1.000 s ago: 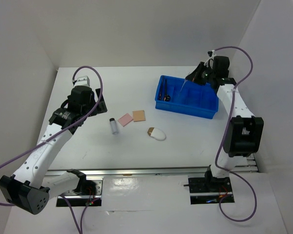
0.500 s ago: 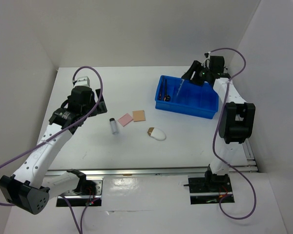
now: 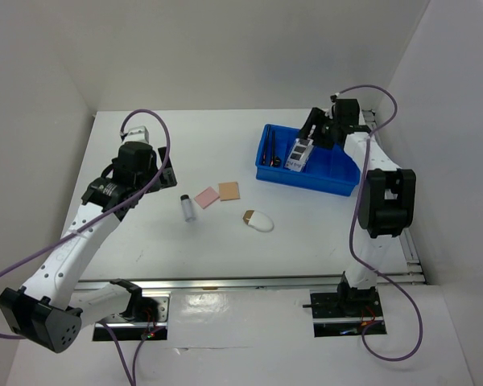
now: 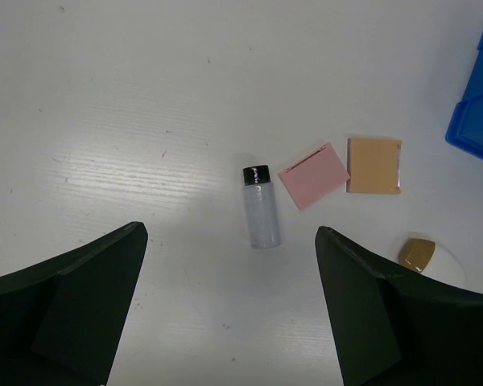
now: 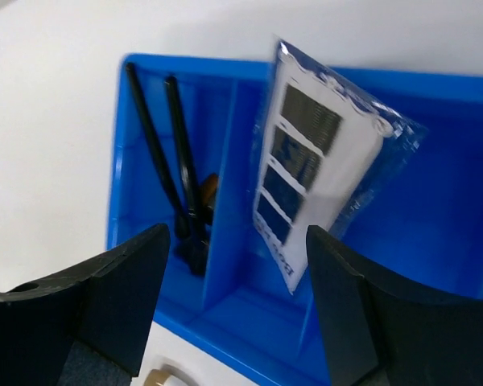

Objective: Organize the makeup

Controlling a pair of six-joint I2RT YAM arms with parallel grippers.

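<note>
In the top view a blue tray (image 3: pixel 338 178) stands at the back right. Two black-handled brushes (image 3: pixel 269 151) lie in its left compartment (image 5: pixel 177 169). Beside them a white pack with dark panels in a clear bag (image 5: pixel 318 157) leans in the adjoining compartment. My right gripper (image 3: pixel 316 133) hangs just above the tray (image 5: pixel 225 217), open (image 5: pixel 237 233), holding nothing. A clear vial (image 3: pixel 187 207), a pink pad (image 3: pixel 206 197), a tan pad (image 3: pixel 229 190) and a white sponge (image 3: pixel 258 220) lie on the table. My left gripper (image 3: pixel 154 174) hovers open (image 4: pixel 229 233) left of the vial (image 4: pixel 260 207).
The left wrist view shows the pink pad (image 4: pixel 314 174), the tan pad (image 4: pixel 374 165), the sponge's tan end (image 4: pixel 420 253) and a corner of the tray (image 4: pixel 476 121). White walls close in the table at the back and both sides.
My right gripper has opened and let go of the pack, which now leans in the tray. The right wrist moved lower. The left arm has not moved.
</note>
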